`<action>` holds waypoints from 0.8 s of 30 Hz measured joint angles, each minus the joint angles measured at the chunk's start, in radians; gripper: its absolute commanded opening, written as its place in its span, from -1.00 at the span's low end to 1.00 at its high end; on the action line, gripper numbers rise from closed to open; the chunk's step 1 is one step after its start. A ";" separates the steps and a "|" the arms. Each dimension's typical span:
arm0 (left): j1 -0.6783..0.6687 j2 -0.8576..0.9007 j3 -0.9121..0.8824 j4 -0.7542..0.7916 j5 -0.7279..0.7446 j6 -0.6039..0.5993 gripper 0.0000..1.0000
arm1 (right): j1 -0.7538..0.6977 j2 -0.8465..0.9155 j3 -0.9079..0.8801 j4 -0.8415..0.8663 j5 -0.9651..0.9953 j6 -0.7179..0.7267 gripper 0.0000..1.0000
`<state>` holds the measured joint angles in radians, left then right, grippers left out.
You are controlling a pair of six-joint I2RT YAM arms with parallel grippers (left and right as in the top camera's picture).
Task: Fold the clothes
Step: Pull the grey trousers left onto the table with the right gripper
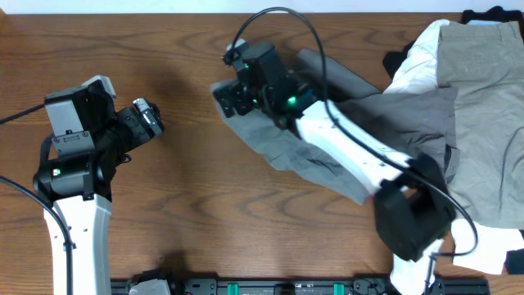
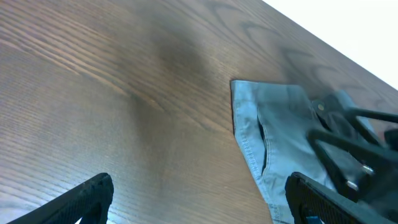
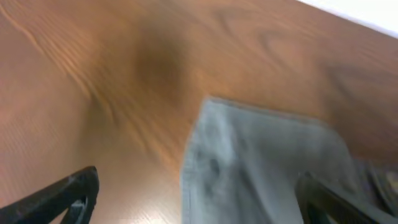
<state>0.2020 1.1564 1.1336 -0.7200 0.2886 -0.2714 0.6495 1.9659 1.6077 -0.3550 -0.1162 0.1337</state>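
Observation:
A grey garment (image 1: 327, 152) lies crumpled on the wooden table, stretching from the centre back toward the right. My right gripper (image 1: 228, 97) hovers over its left corner; in the right wrist view its jaws (image 3: 199, 183) are wide open, with the blurred grey cloth edge (image 3: 249, 155) below and between them. My left gripper (image 1: 154, 119) is open and empty at the left, apart from the cloth. The left wrist view shows its jaws (image 2: 199, 190) over bare wood, the garment's hemmed corner (image 2: 273, 130) and the right gripper (image 2: 351, 146) ahead.
A pile of other clothes sits at the right: a white piece (image 1: 422, 57), a khaki piece (image 1: 483, 106) and a black piece (image 1: 491, 15). The right arm (image 1: 352, 156) lies across the grey garment. The table's back edge (image 2: 348, 43) is close behind it.

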 measured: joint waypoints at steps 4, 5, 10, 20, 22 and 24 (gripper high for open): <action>-0.016 0.047 0.000 0.004 0.030 0.010 0.80 | -0.064 -0.167 0.028 -0.240 -0.003 0.024 0.98; -0.031 0.072 0.000 0.011 0.040 0.017 0.81 | -0.089 -0.226 0.040 -0.301 -0.002 0.030 0.99; -0.123 0.244 0.000 0.116 0.075 0.046 0.81 | -0.199 -0.465 0.089 -0.591 0.007 0.063 0.99; -0.290 0.576 0.000 0.428 0.116 0.053 0.81 | -0.281 -0.508 0.077 -0.973 0.034 0.088 0.98; -0.317 0.611 0.000 0.470 0.093 0.038 0.81 | -0.285 -0.507 0.067 -0.985 0.043 0.092 0.98; -0.348 0.638 0.000 0.510 0.045 0.027 0.81 | -0.285 -0.507 0.046 -0.988 0.048 0.101 0.98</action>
<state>-0.1455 1.7947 1.1336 -0.2104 0.3340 -0.2443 0.3641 1.4586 1.6539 -1.3426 -0.0681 0.2344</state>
